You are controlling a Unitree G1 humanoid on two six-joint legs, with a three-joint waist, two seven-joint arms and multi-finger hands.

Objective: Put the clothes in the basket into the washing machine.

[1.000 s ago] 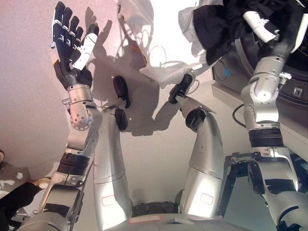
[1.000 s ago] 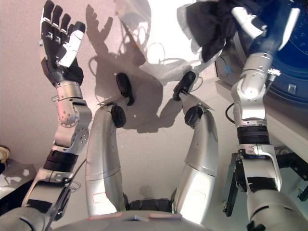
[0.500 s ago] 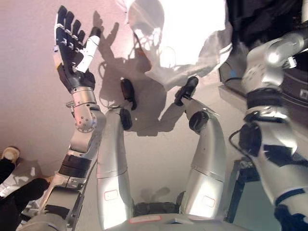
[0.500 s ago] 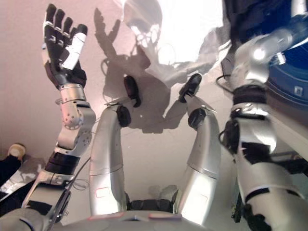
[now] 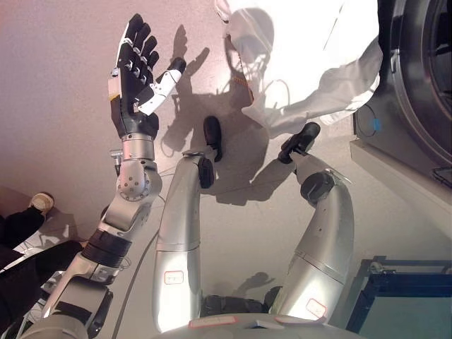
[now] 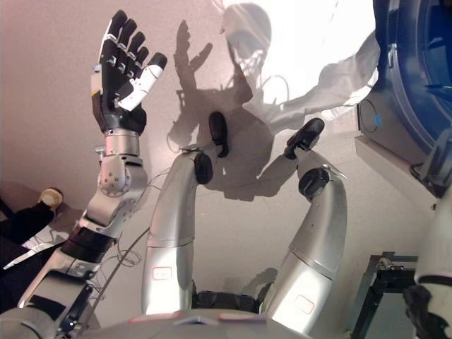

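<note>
My left hand (image 5: 138,78) is raised at the upper left, open, with straight spread fingers and nothing in it. A white garment (image 5: 304,63) lies spread on the floor at the top, its edge near the washing machine (image 5: 413,106) at the right edge. The machine's round door opening (image 5: 424,42) shows at the upper right. My right hand is out of both views; only a stretch of its arm (image 6: 432,268) shows at the right edge of the right eye view. No basket is visible.
A person's dark leg (image 5: 21,233) and light shoe (image 5: 41,203) are at the lower left. A dark blue-framed stand (image 5: 402,296) sits at the bottom right, below the machine's pale base (image 5: 395,166).
The camera has swung, shifting the whole scene. My right arm with the dark clothes bundle, held at the machine's opening, has left the view. The left hand stays raised and open.
</note>
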